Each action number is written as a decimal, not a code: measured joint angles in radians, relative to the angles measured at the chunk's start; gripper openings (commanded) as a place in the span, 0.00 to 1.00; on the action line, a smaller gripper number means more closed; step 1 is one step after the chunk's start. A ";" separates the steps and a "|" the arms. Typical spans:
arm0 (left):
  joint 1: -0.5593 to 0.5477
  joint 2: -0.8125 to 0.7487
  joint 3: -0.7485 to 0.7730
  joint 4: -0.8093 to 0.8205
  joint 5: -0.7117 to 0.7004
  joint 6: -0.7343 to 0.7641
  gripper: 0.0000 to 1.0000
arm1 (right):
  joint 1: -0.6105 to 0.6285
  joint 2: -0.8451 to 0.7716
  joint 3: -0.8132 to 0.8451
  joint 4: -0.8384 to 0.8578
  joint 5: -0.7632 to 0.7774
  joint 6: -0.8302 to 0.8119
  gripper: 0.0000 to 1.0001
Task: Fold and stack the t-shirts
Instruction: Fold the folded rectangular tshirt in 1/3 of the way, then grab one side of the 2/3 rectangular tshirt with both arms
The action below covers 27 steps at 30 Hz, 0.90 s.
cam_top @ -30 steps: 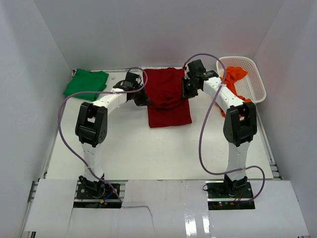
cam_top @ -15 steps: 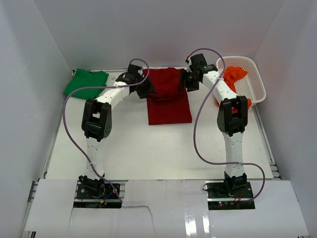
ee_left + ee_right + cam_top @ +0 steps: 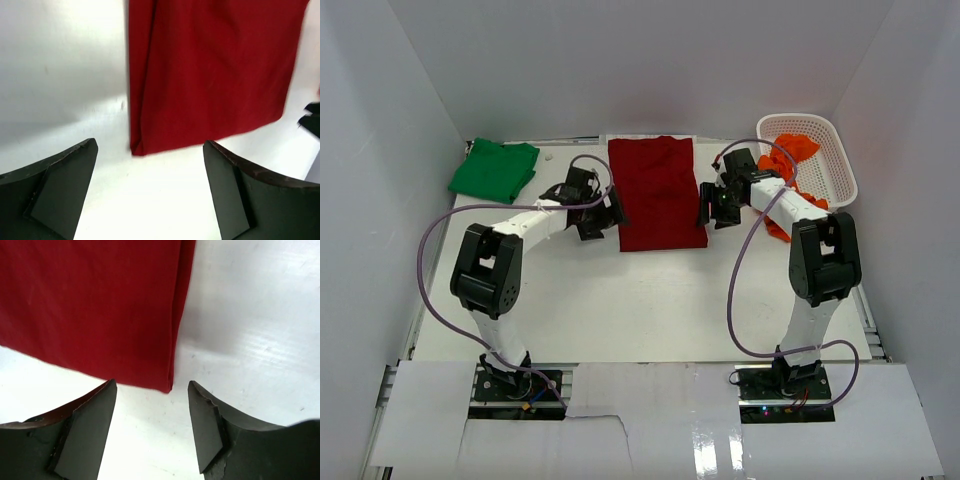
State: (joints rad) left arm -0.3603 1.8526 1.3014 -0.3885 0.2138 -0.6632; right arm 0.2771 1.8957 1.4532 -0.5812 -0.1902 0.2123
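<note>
Dark red t-shirt [image 3: 655,195] now flat, out of both jaws.

A white worktop [image 3: 620,310], faintly glossy, is boxed in by a plain white left wall [image 3: 370,200], far wall [image 3: 640,70] and right wall [image 3: 910,230]. White sheets [image 3: 650,420] cover its near edge, shiny toward the right. The light is even and soft.

Robotics lab cell: white walls [image 3: 640,60] boxing white table [image 3: 650,300], bolted left arm [image 3: 495,280], right arm [image 3: 820,270], loose purple cables [image 3: 730,305].
</note>
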 measured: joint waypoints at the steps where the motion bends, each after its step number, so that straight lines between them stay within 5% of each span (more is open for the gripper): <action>1: -0.011 -0.017 -0.042 0.016 0.004 0.000 0.97 | 0.000 -0.010 -0.028 0.010 -0.008 0.002 0.64; 10: -0.059 -0.023 -0.181 0.118 0.010 -0.008 0.94 | 0.001 -0.004 -0.141 0.092 -0.071 0.020 0.57; 14: -0.067 -0.004 -0.176 0.163 -0.002 -0.008 0.92 | 0.001 0.026 -0.163 0.126 -0.082 0.026 0.43; 27: -0.085 0.049 -0.157 0.268 -0.055 -0.009 0.73 | 0.001 0.060 -0.169 0.190 -0.126 0.043 0.41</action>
State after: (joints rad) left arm -0.4454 1.9018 1.1442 -0.1204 0.1585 -0.6720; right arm 0.2779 1.9556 1.2842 -0.3912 -0.3164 0.2550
